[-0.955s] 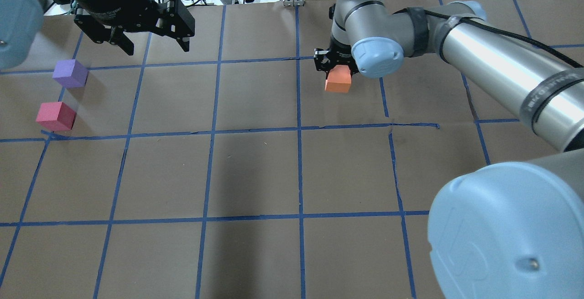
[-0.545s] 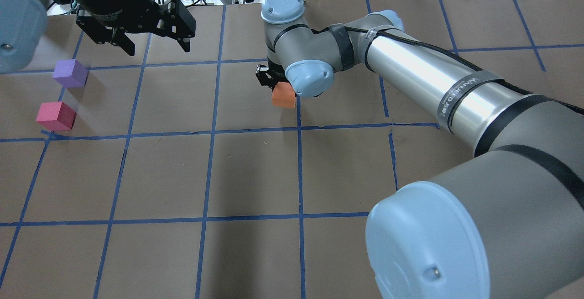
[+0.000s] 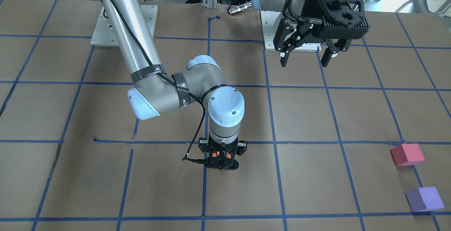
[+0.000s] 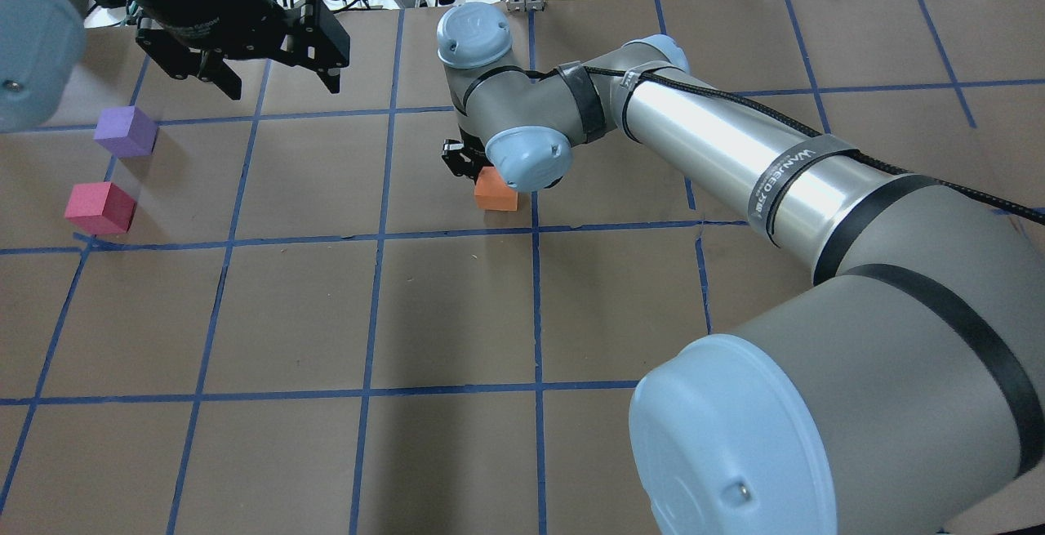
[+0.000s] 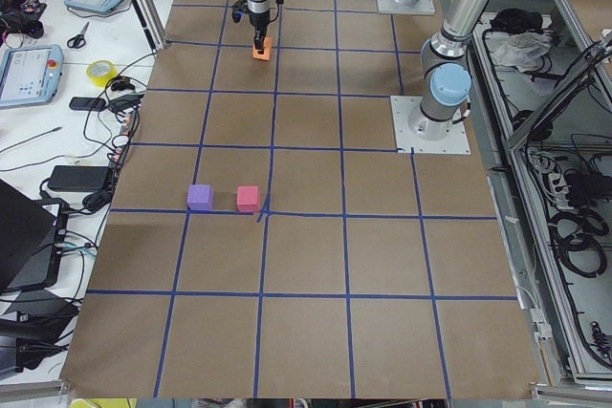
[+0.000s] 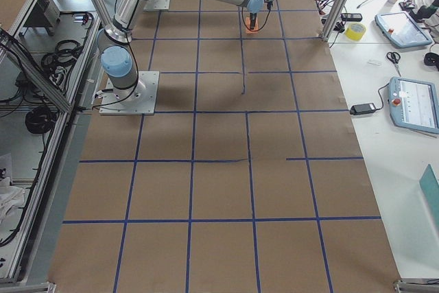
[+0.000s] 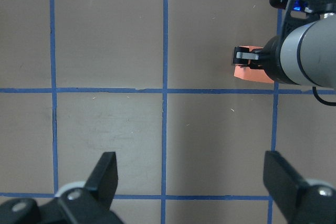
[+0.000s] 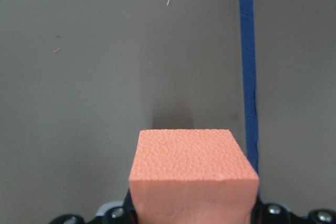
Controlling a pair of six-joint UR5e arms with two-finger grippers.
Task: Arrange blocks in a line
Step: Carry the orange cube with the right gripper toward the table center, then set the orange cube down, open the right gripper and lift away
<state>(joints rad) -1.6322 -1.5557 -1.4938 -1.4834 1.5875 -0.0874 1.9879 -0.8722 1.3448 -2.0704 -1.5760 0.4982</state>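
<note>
Shifted leftward, the right gripper (image 3: 221, 157) clamps the orange block (image 4: 495, 191) mid-frame, about to set it down there, away from the red block (image 4: 100, 207) and purple block (image 4: 125, 131) (left edge); left gripper (image 4: 282, 87) hangs agape.

One block (image 4: 496, 189) mid-table (image 4: 457, 314); two blocks (image 4: 100, 208) (image 4: 126, 131) side by side, far left.

Brown table (image 4: 457, 314) (blue tape grid (image 4: 365, 394))
</note>
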